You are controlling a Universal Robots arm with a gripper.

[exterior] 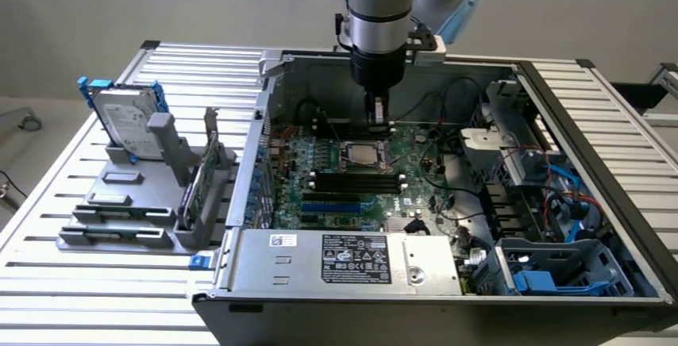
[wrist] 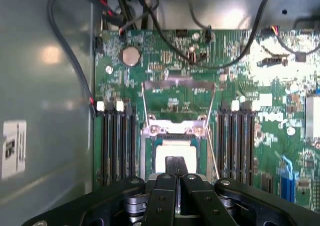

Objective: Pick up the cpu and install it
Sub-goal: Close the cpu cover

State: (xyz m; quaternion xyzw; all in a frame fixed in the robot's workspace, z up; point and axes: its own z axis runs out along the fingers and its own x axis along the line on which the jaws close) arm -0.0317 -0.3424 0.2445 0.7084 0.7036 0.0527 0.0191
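Finds, on the exterior view's left, a hard drive (exterior: 127, 120) with blue brackets upright in a grey rack (exterior: 127, 211) on the slatted table (exterior: 63, 282), just beside the open computer case (exterior: 350, 271). Meets next, mid-case, the gripper (exterior: 379, 122) hanging tip-down over the green motherboard (exterior: 329, 183), with fingers (wrist: 170, 170) clenched together on nothing, just above the cpu (exterior: 358, 155) lying flat in its socket (wrist: 148, 158) between two banks of black memory slots (wrist: 116, 141). Ends at the exterior view's right with a drive bay (exterior: 614, 263) and blue cables (exterior: 572, 186) along the case wall.
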